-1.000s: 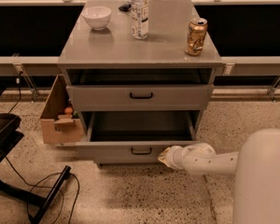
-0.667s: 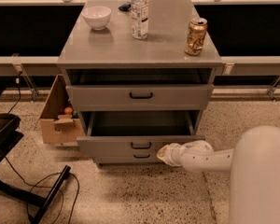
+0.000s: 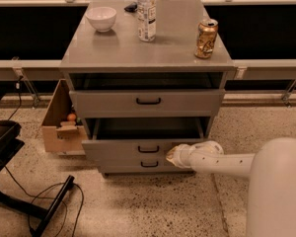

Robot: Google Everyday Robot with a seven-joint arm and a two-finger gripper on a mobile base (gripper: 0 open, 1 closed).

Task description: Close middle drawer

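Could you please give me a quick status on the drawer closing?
Hand at middle drawer front, right of handle. Drawer partly open. Nothing seen blocking it.

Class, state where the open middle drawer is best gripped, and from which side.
Likely the small black handle of the middle drawer, approached straight from the front: it is a horizontal bar centred on the drawer's low front. The gripper is at that front, just right of the handle.

On the cabinet (image 3: 172, 48): 1 white bowl (image 3: 101, 18), 1 clear water bottle (image 3: 146, 11), 1 gold can (image 3: 206, 38), all upright and apart.
On the floor (image 3: 153, 206): open cardboard box (image 3: 59, 127) just left of the cabinet; black cable (image 3: 44, 201) nearer the camera.
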